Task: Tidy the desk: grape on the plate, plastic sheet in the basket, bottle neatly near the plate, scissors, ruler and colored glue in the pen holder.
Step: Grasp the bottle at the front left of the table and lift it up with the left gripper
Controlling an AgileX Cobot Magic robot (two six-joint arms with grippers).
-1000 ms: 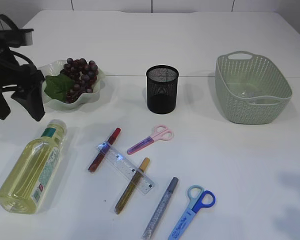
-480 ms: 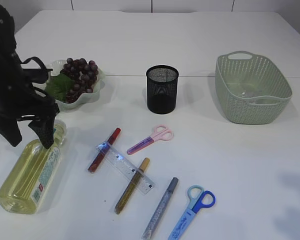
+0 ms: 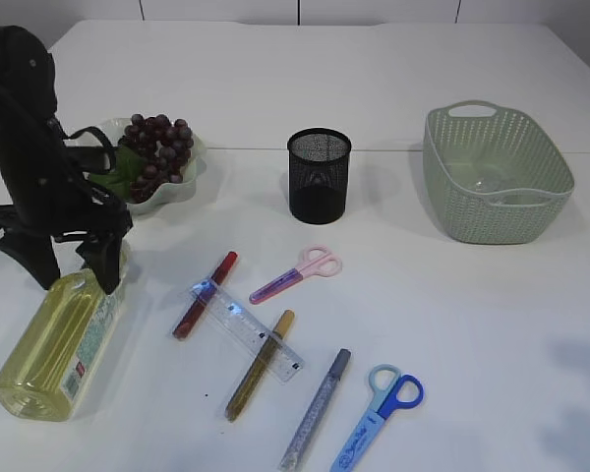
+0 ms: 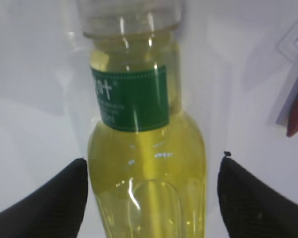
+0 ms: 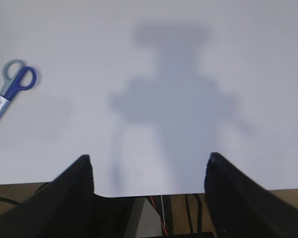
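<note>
Bottle (image 3: 57, 339) lies at lower left of the desk (image 3: 452, 315), plate (image 3: 182, 182) with grapes (image 3: 157, 147) behind. Left gripper (image 3: 71, 277), jaws spread, has descended over the bottle neck, straddling it. Right gripper (image 5: 149, 173): jaws spread, empty.

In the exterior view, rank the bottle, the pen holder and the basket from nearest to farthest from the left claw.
Measured from the left claw, in the exterior view:
1. Bottle: lying on the table directly under the open claw, at the left edge.
2. Pen holder: upright near the middle, to the right of the claw.
3. Basket: far right side of the table.
</note>
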